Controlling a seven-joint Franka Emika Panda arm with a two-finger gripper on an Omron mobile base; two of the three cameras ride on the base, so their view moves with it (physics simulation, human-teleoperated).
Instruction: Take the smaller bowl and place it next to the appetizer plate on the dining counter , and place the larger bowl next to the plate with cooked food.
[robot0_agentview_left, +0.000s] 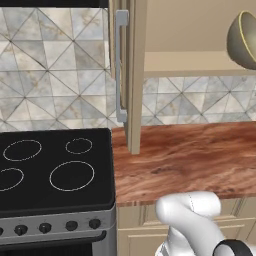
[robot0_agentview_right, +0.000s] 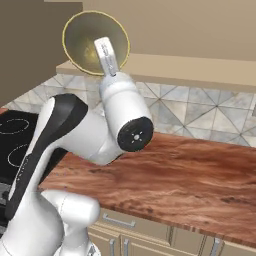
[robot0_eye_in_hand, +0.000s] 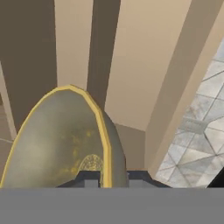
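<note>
left base: behind-left of hand, facing stove (robot0_agentview_left: 52, 170), counter (robot0_agentview_left: 190, 155) | right base: behind-right, near arm | hand: close on bowl (robot0_eye_in_hand: 61, 140) rim | shared: bowl, counter, wall tiles (robot0_agentview_left: 50, 75)

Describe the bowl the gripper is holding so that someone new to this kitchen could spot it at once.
Above the wood-grain counter, beside the open wall cabinet, the gripper pinches the smaller bowl by its rim, tipped on edge. It is round, with a greyish-yellow inside and thin yellow rim.

smaller bowl (robot0_agentview_left: 243, 40) cropped at frame edge
</note>
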